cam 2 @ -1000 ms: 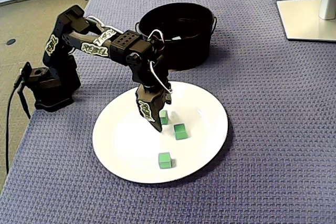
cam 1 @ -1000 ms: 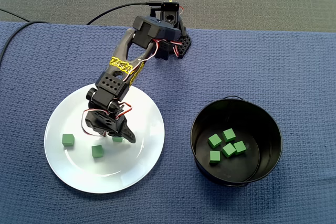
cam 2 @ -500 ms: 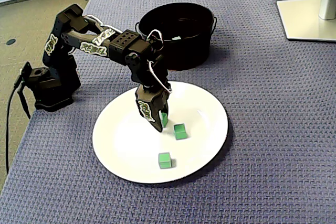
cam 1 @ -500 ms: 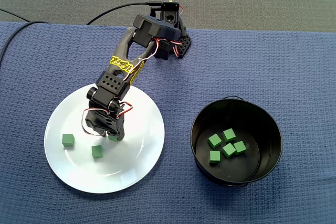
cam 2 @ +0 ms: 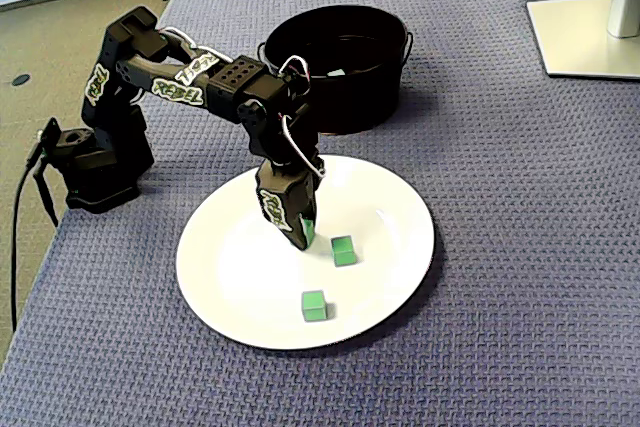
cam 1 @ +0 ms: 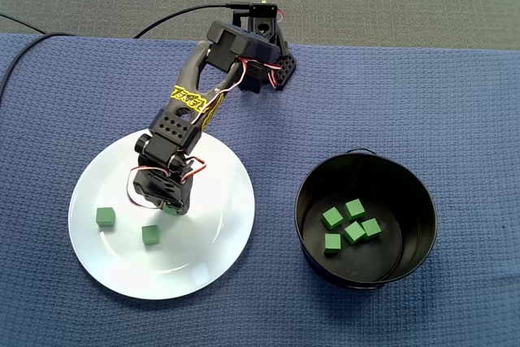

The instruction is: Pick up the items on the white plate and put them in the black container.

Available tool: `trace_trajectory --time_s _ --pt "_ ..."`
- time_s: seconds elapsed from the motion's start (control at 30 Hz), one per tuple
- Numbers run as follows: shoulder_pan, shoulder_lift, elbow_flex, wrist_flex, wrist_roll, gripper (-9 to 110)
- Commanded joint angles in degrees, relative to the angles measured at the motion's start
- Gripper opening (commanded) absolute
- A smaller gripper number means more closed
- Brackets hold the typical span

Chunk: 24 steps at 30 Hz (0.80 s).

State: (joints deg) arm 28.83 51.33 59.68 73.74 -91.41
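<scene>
Over plate middle | gripper clamped on one cube, low above the plate | two loose cubes just left | container lies well right of my gripper, seen from above | next, I judge: lift, swing right

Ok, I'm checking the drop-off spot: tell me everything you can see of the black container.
The black container is a round, glossy, metal-looking pot with a thin wire handle at its rim. It stands upright and open on the blue woven cloth, right of the white plate in a fixed view, not touching it. Five small green cubes lie on its floor.
</scene>
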Motion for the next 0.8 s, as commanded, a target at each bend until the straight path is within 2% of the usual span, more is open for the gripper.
trace_trajectory --time_s 0.0,0.23,0.33,0.43,0.57,0.77 --pt "2.11 12.13 -8.26 2.55 6.5 0" --pt "1.58 34.54 -11.25 -13.71 24.79 0" --pt "-3.52 45.09 -7.82 -21.27 32.17 0" --pt "-11.95 53.96 -4.48 -25.66 35.33 0" --pt "-26.54 60.29 0.53 -33.57 33.66 0" --pt "-48.08 64.42 16.79 -45.0 17.23 0"
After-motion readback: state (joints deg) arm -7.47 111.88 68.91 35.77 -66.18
